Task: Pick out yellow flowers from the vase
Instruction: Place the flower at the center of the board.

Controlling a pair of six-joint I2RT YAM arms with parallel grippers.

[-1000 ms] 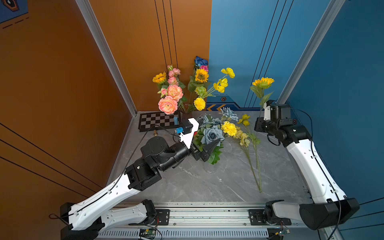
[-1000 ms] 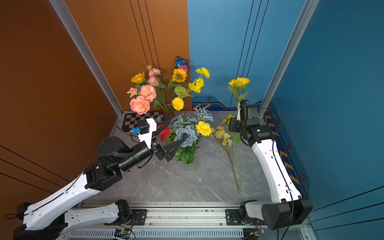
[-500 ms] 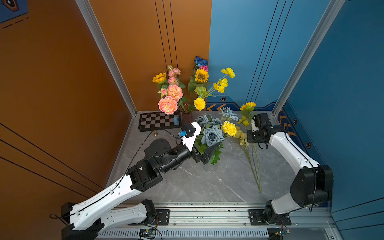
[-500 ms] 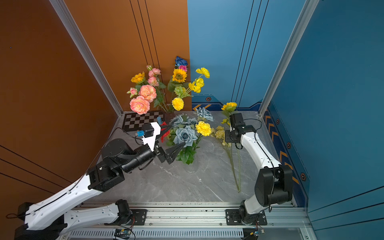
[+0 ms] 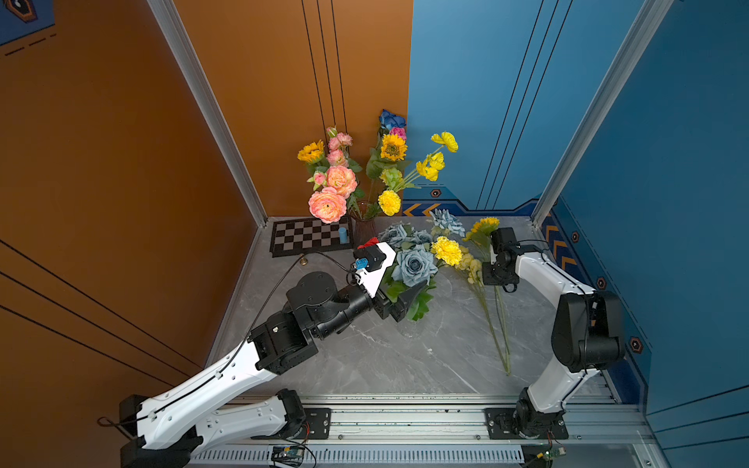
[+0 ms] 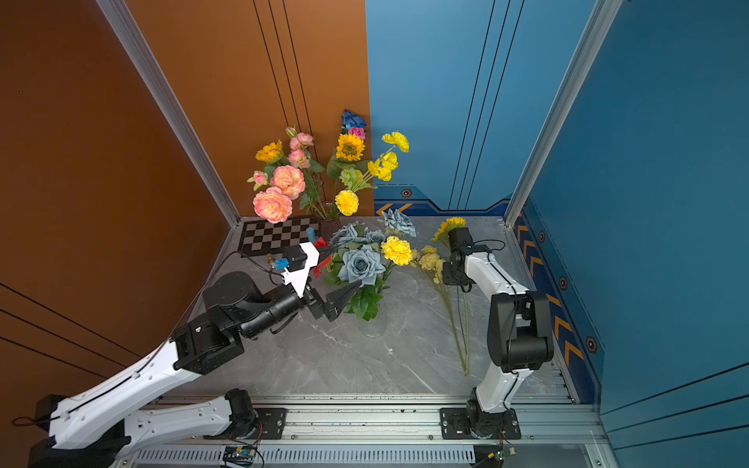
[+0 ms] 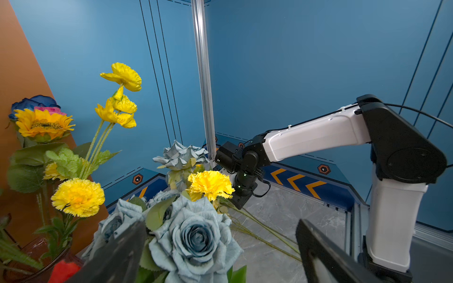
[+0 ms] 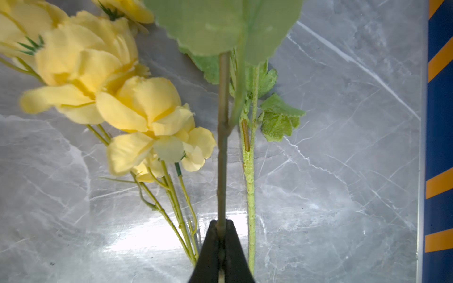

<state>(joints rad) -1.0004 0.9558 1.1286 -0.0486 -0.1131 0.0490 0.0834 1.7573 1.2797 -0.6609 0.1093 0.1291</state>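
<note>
Clamping sunflower stem, right jaws

Seemingly cloth yellow flowers; glossy tabletop

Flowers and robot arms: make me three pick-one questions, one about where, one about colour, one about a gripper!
1. Where do the pale-yellow roses lie? A) in a vase B) on the checkerboard C) on the table
2. What colour is the big rose nearest the left gripper? A) grey-blue B) red C) white
3. The right gripper is: A) wide open B) shut on the sunflower stem C) shut on a leaf

Answers: C, they rest flat on it; A, its petals are dusty grey-blue; B, the right wrist view shows it pinching the stem.
</note>
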